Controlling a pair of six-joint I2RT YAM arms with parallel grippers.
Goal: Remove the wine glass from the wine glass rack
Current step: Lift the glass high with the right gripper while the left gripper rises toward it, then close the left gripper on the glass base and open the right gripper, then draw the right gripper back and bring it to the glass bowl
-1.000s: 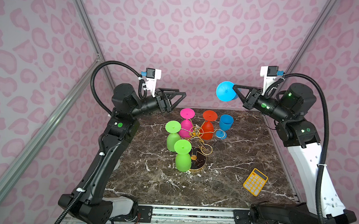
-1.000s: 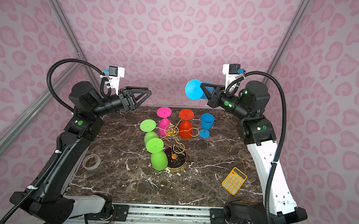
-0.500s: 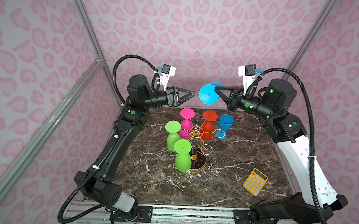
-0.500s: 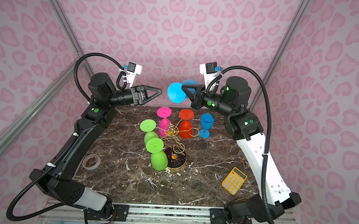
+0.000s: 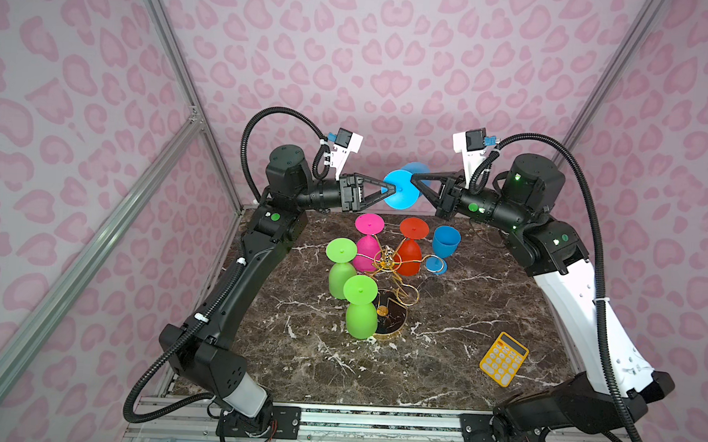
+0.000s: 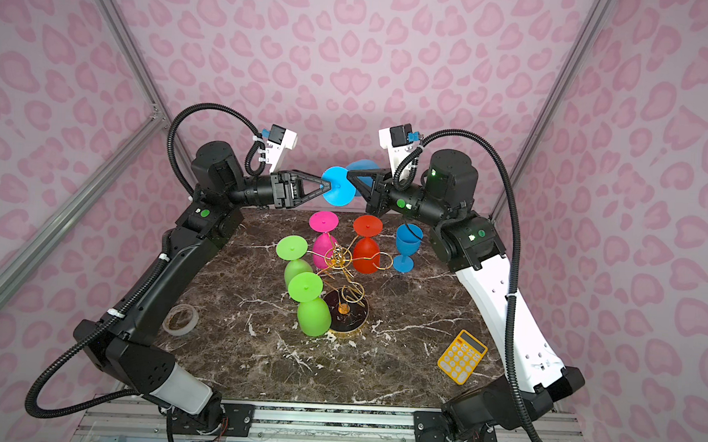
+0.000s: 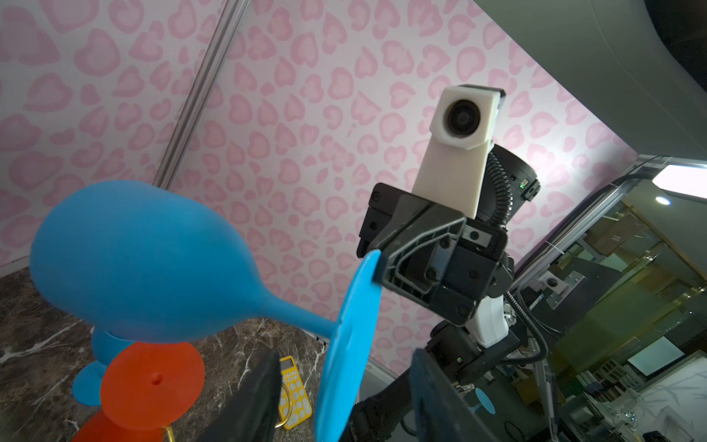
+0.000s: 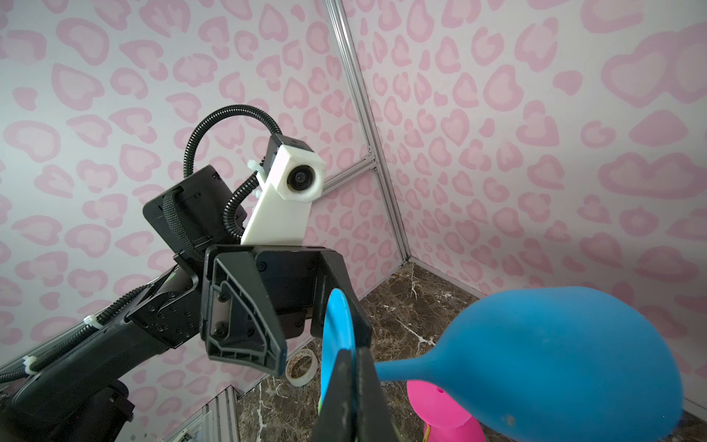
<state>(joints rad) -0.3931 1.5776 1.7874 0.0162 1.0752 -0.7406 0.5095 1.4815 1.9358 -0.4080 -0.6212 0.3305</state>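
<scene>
Above the table's far edge: the light-blue wine glass point(image 5: 402, 189) point(image 6: 337, 186) point(image 7: 141, 260) point(image 8: 554, 356) hung in mid-air, well clear of the rack, with its stem roughly level, its round foot turned toward the left arm point(image 5: 232, 290) and its bowl on the far side of the foot.
Right jaws: pinched tight on the rim of the glass's foot, and they alone carried it.
Left jaws: partly open and straddling the opposite rim of the foot. The right wrist view showed a gap between one jaw and the disc, and whether the other jaw touched it could not be told.
Wine glass rack point(image 5: 397, 318) point(image 6: 353, 313): stood near the middle of the table point(image 5: 464, 302), below the held glass.
On the rack: four glasses hung bowl-down with their feet up. Two green glasses point(image 5: 341, 267) hung on the left, with a pink glass point(image 5: 367, 247) and a red glass point(image 5: 411, 250) behind.
Beside the rack: a darker blue glass point(image 5: 444, 243) stood upright on the table, right of the red one.
Near right corner: a yellow calculator point(image 5: 503, 358) lay flat.
Left side: a tape roll point(image 6: 180, 320) lay beside the left arm, seen in a top view.
</scene>
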